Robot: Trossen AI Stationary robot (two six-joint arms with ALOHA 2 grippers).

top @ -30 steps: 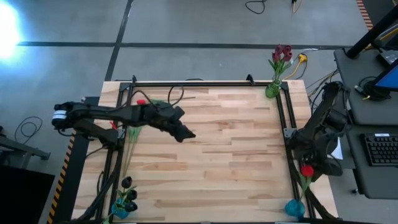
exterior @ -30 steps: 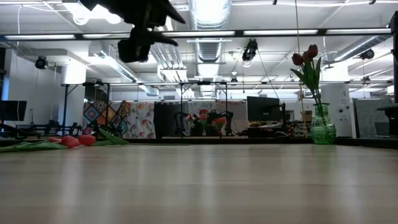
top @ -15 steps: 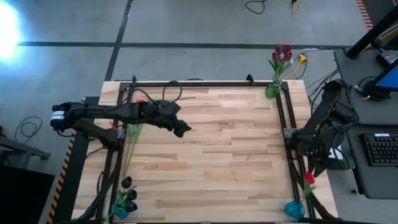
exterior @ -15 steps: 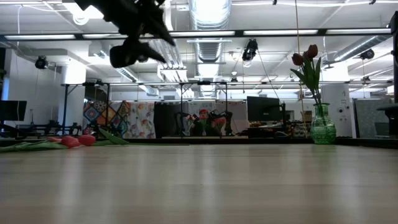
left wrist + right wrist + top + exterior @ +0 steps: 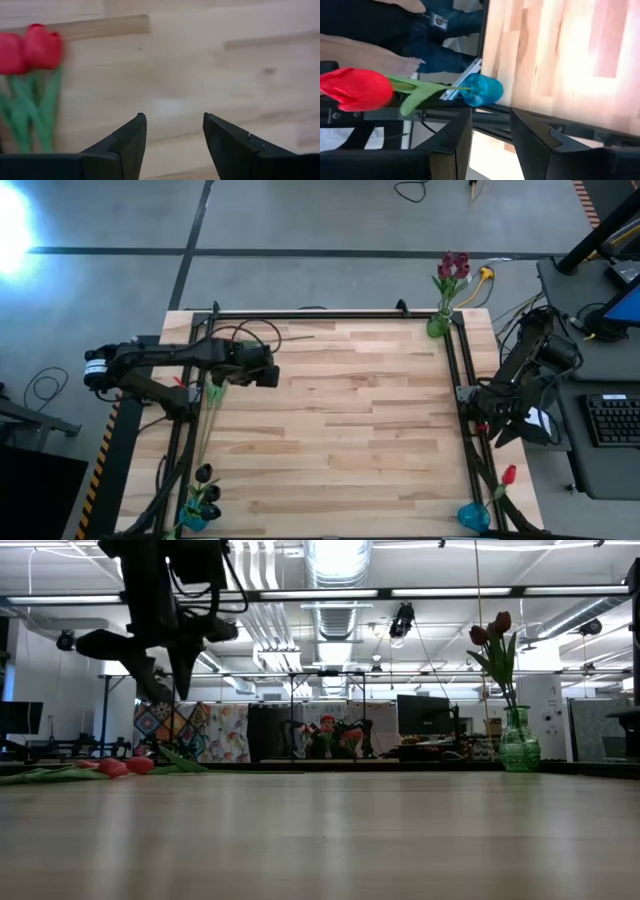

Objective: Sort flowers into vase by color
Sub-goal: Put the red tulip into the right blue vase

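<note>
Two red flowers (image 5: 42, 47) lie flat on the table by its far left corner, heads (image 5: 125, 766) low on the wood. My left gripper (image 5: 174, 120) hangs open above the bare wood beside them, pointing down (image 5: 168, 690), with nothing between its fingers. A single red flower (image 5: 355, 89) leans out of the blue vase (image 5: 481, 91) at the near right corner (image 5: 474, 515). My right gripper (image 5: 490, 112) is open above and behind that vase (image 5: 510, 438), holding nothing.
A green vase (image 5: 438, 325) with dark maroon flowers (image 5: 490, 632) stands at the far right corner. A blue vase (image 5: 195, 515) with near-black flowers (image 5: 205, 478) stands at the near left corner. Black frame rails (image 5: 455, 380) run along the table's edges. The wood in the middle is bare.
My left gripper has swung toward the table's left edge, sunk a little and tipped from slanting to pointing down over the wood beside the lying red flowers. My right gripper has drawn up and away from the red flower, whose head has leaned farther toward the near right corner.
</note>
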